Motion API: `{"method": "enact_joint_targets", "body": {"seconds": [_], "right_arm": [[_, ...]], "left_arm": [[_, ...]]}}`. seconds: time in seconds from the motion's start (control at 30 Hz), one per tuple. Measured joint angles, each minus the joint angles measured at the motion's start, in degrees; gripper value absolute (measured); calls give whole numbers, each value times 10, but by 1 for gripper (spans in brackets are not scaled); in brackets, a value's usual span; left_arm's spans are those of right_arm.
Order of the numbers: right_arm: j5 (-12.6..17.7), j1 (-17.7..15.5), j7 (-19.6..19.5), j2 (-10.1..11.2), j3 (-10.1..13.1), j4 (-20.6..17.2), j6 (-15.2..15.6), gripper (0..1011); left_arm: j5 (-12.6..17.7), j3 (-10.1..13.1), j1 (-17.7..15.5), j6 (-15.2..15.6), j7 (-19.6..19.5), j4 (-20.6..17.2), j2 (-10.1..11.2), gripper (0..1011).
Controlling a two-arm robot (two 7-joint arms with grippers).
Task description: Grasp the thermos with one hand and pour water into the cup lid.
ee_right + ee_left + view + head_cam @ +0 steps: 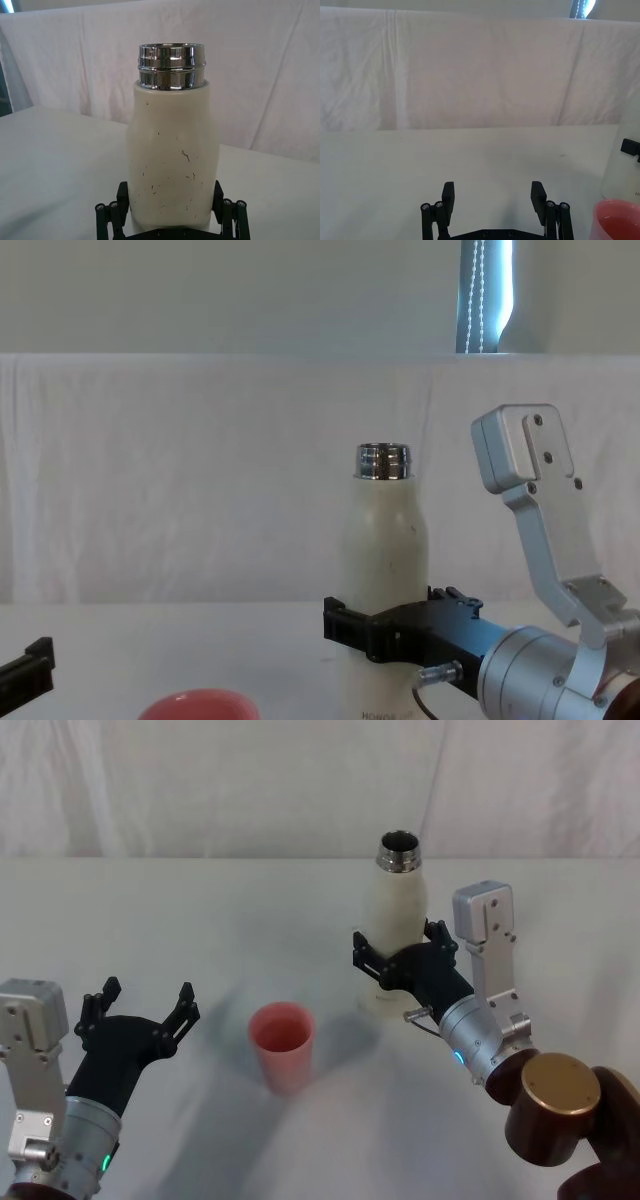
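Left tool (140, 1005) is hovering low over the near-left part of the surface (150, 910), jaws spread wide and gripping nothing; bare surface is lying ahead of it all the way to the draped white cloth (200, 780) at the far edge.

Cup lid (283, 1045) is standing upright near the middle, open mouth up, apart from the left tool, with free surface all round it. In the left wrist view its pink rim (616, 219) is showing just beside the thermos base.

Thermos (395, 925) is standing upright to the right of the cup lid and farther back, steel neck uncapped, near but not touching it.

Right tool (402, 960) is reaching in from the near right, its jaws sitting on either side of the lower body of the thermos, fingers (122, 194) spread wide around both flanks — not grasping it. Thermos base looks to be resting on the surface.
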Motion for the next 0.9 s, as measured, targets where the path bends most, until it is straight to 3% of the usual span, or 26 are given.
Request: {"method": "enact_joint_targets", "body": {"seconds": [0.57,0.9], "right_arm": [[13,4,5,1,1,2,-4,960],[2,-7,1,11,-6,-43,14,959]], "left_arm": [[0,0,0,0,0,0,0,1001],[0,0,0,0,0,0,0,1001]]}}
